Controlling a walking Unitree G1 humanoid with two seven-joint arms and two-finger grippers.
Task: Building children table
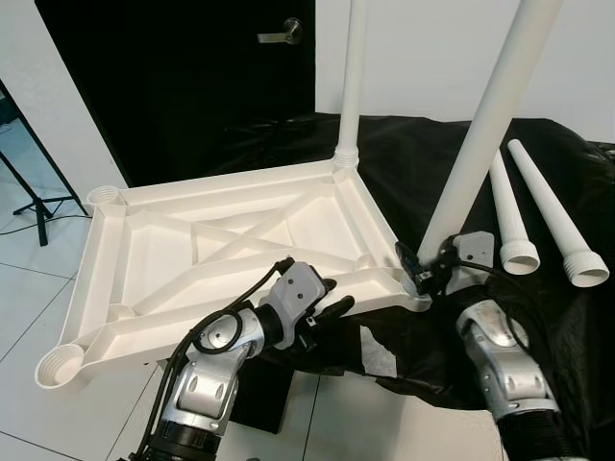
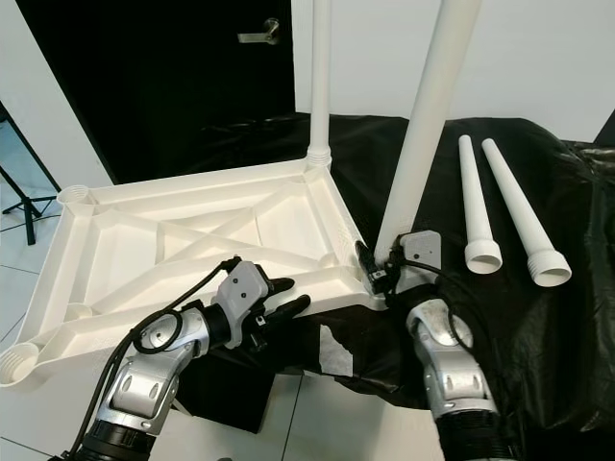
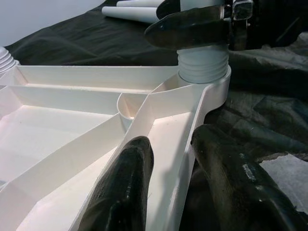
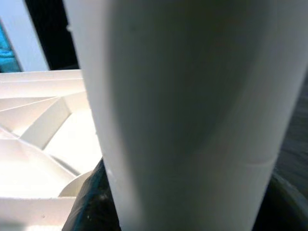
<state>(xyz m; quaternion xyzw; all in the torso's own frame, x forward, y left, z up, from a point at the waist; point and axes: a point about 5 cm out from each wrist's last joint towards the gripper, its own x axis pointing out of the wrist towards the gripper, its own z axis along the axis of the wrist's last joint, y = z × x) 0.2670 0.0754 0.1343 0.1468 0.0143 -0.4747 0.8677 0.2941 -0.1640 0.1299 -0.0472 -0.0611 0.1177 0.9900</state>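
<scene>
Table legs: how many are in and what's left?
Done: the far leg stands upright in its corner socket of the upturned tabletop. In hand: the right gripper clasps the second leg at the near corner socket, while the left gripper straddles the tabletop's rim. Left: two loose legs on the black cloth, two empty sockets.

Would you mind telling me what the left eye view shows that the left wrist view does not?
Left eye view alone: two empty corner sockets on the white plastic tabletop's left side and a door handle.

Left wrist view alone: the threaded collar of the near leg in its socket.

Both: the far white leg, the left gripper with its fingers astride the tabletop's near rim, the right gripper shut on the near white leg, two loose white legs, black cloth.
</scene>
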